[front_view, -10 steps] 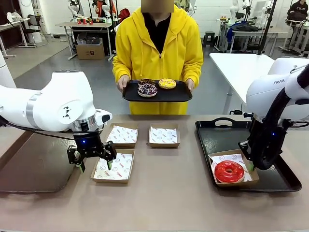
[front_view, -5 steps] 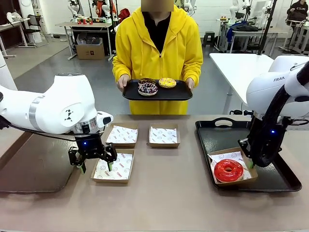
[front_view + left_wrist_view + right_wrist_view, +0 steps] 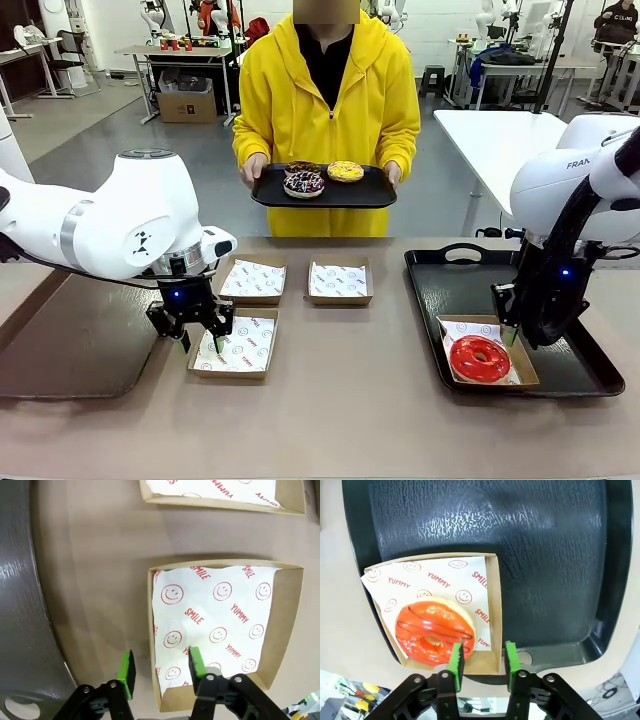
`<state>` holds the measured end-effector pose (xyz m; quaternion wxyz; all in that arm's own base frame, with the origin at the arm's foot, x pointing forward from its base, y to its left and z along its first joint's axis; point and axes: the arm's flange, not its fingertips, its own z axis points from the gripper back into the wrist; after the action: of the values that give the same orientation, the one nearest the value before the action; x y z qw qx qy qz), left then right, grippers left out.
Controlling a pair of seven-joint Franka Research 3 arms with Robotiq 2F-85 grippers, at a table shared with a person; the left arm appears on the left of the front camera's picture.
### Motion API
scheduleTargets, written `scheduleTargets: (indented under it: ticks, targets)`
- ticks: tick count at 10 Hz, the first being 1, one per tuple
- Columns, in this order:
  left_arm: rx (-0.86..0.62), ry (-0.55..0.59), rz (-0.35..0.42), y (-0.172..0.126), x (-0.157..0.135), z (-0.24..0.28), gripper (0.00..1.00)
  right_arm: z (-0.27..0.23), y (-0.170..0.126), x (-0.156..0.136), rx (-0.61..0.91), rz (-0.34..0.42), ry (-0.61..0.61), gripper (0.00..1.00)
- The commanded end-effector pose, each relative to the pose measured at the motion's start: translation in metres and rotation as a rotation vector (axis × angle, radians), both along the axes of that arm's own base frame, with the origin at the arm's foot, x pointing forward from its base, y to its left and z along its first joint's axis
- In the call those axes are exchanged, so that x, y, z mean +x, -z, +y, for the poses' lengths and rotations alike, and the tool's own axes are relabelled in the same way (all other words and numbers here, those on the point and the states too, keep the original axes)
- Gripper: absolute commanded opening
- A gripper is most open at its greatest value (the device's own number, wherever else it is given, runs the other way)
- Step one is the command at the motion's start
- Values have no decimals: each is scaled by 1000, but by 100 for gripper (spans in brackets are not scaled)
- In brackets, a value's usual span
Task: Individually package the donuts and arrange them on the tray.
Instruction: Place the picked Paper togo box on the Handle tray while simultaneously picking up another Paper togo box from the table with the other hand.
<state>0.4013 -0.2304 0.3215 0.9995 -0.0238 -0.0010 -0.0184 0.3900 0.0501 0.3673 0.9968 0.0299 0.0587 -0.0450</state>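
A glossy red donut (image 3: 479,358) (image 3: 434,630) lies in a paper-lined cardboard box (image 3: 528,371) (image 3: 493,605) on the black tray (image 3: 460,285) (image 3: 520,530) at my right. My right gripper (image 3: 507,330) (image 3: 482,661) stands open, its fingers either side of that box's side wall near a corner. My left gripper (image 3: 201,345) (image 3: 161,667) is open astride the left wall of the empty front-left box (image 3: 240,346) (image 3: 287,620). Across the table a person holds a second black tray (image 3: 370,192) carrying a drizzled chocolate donut (image 3: 303,183), a yellow donut (image 3: 346,171) and another partly hidden behind.
Two more empty lined boxes (image 3: 253,278) (image 3: 339,281) sit at the table's middle back; one box (image 3: 220,495) shows at the top of the left wrist view. A grey tray (image 3: 70,340) (image 3: 20,605) lies to the left. The far half of my tray is bare.
The right gripper has opened off the box wall, and the donut box has shifted slightly right and forward on the tray. The left gripper's jaws have narrowed around the empty box's wall.
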Motion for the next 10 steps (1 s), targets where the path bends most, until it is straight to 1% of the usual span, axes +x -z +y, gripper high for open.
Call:
scheduleTargets:
  ticks: [1,2,3,8,9,10]
  targets:
    - [17,72,-48,4,2,1,0,-1,2,3,35,-7,3,100]
    - [18,83,-50,4,2,2,7,-1,2,3,36,-7,2,100]
    - [16,92,-50,4,2,2,0,-1,2,2,37,-7,1,100]
    - [16,89,-35,2,4,3,0,-3,-2,-2,48,-17,3,100]
    - [4,60,-23,-3,5,4,0,-3,-12,-12,79,-40,6,100]
    - [-12,34,20,-19,7,6,0,-9,-31,-27,156,-60,-2,100]
